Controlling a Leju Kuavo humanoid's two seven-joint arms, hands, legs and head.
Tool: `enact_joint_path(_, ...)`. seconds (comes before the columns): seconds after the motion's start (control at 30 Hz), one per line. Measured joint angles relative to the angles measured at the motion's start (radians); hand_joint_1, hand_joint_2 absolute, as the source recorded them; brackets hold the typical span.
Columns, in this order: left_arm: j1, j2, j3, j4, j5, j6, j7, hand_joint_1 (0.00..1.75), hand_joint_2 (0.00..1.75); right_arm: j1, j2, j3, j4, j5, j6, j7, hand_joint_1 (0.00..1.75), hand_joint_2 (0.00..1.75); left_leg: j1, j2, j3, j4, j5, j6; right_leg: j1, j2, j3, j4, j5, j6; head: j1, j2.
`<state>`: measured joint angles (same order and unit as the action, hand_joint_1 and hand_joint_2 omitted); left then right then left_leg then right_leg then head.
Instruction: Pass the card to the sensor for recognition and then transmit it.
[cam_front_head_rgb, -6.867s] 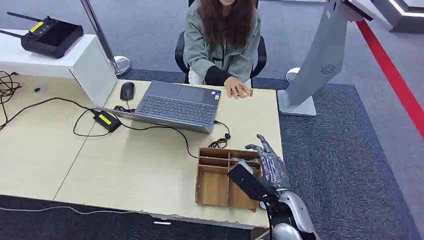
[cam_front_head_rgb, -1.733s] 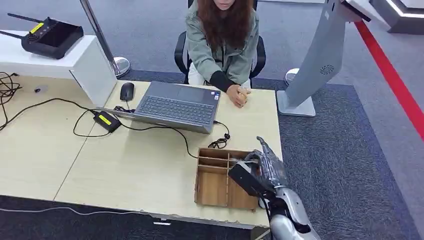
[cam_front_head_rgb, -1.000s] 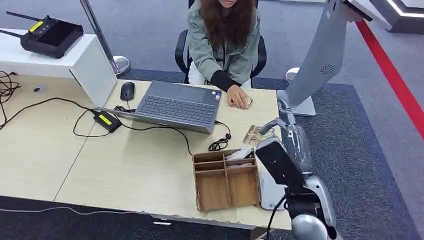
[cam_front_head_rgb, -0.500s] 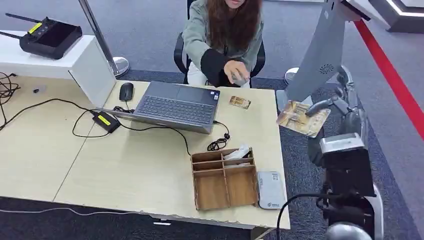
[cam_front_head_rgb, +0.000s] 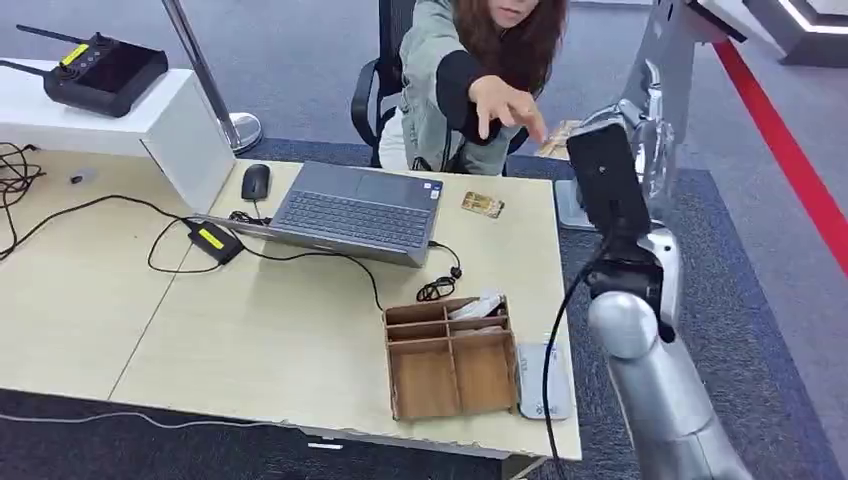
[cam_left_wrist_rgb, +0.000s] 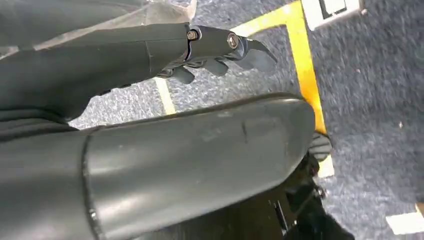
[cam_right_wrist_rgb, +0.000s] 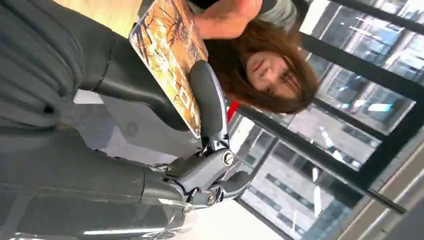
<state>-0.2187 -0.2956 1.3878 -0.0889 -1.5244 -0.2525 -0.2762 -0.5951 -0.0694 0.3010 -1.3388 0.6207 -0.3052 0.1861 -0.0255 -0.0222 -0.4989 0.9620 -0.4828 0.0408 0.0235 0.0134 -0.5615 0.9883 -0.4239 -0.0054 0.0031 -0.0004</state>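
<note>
The right hand pinches the card, mostly hidden behind the arm in the head view; a person's hand reaches toward it. The left hand hangs released.

Light wooden desk, grey-blue carpet, red floor stripe

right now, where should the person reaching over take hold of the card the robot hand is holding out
By the free end of the orange printed card, the end nearest the person's hand. The right robot hand pinches the other end between thumb and finger, so the end towards the person stays bare. Probably best pinched across its flat faces, coming from the person's own side, opposite the robot hand.
</note>
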Motion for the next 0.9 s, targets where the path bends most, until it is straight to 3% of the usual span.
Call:
enact_joint_path(0.13, -0.001, -0.002, -0.022, 0.000, 0.000, -0.009, 0.000, 0.00, 0.00, -0.057, 0.053, 0.005, 0.196, -0.012, -0.053, -0.043, 1.75, 1.75, 0.000, 0.000, 0.000, 0.000, 0.000, 0.000, 0.000, 0.000, 0.000, 0.000, 0.000, 0.000, 0.000, 0.000)
enact_joint_path(0.3, -0.002, -0.002, -0.041, -0.002, 0.000, -0.017, -0.001, 0.00, 0.00, -0.091, 0.096, 0.010, 0.372, -0.026, -0.063, -0.058, 1.75, 1.75, 0.000, 0.000, 0.000, 0.000, 0.000, 0.000, 0.000, 0.000, 0.000, 0.000, 0.000, 0.000, 0.000, 0.000)
enact_joint_path(0.33, -0.002, -0.002, -0.041, -0.002, 0.000, -0.018, -0.001, 0.00, 0.00, -0.092, 0.101, 0.011, 0.389, -0.028, -0.063, -0.060, 1.34, 1.75, 0.000, 0.000, 0.000, 0.000, 0.000, 0.000, 0.000, 0.000, -0.001, 0.000, 0.000, 0.000, 0.000, 0.000)
enact_joint_path(0.37, -0.002, -0.002, -0.041, -0.002, 0.000, -0.019, -0.001, 0.00, 0.00, -0.093, 0.105, 0.014, 0.408, -0.029, -0.064, -0.063, 0.00, 1.75, 0.000, -0.001, -0.001, 0.000, 0.000, 0.000, 0.000, -0.001, -0.001, 0.000, 0.000, 0.000, -0.001, 0.000)
enact_joint_path(0.6, -0.001, -0.002, -0.045, -0.003, 0.000, -0.014, -0.006, 0.00, 0.00, -0.109, 0.135, 0.017, 0.522, -0.077, -0.067, -0.106, 0.00, 1.75, 0.000, 0.000, -0.002, 0.000, 0.000, 0.000, 0.000, -0.001, -0.002, 0.000, -0.001, 0.000, 0.000, 0.000)
enact_joint_path(0.63, -0.001, -0.002, -0.045, -0.003, 0.001, -0.010, -0.008, 0.00, 0.00, -0.108, 0.140, 0.018, 0.528, -0.094, -0.063, -0.119, 0.00, 0.00, 0.000, 0.000, -0.002, 0.000, -0.001, 0.000, 0.000, -0.001, -0.002, 0.000, -0.001, 0.000, 0.000, 0.000)
enact_joint_path(0.8, 0.005, -0.002, -0.042, -0.003, 0.005, 0.013, -0.032, 0.00, 0.00, -0.089, 0.145, 0.019, 0.486, -0.224, -0.004, -0.148, 0.00, 0.00, 0.000, 0.000, -0.001, 0.000, -0.001, 0.000, 0.000, -0.001, -0.003, 0.000, -0.001, 0.000, -0.001, 0.000)
enact_joint_path(0.9, 0.017, 0.000, -0.037, -0.004, 0.010, 0.029, -0.066, 0.00, 0.00, -0.011, 0.101, 0.022, 0.305, -0.372, 0.050, -0.111, 0.00, 0.00, 0.000, -0.001, -0.001, 0.000, -0.001, 0.001, 0.000, -0.001, -0.003, -0.001, -0.002, 0.000, 0.000, 0.000)
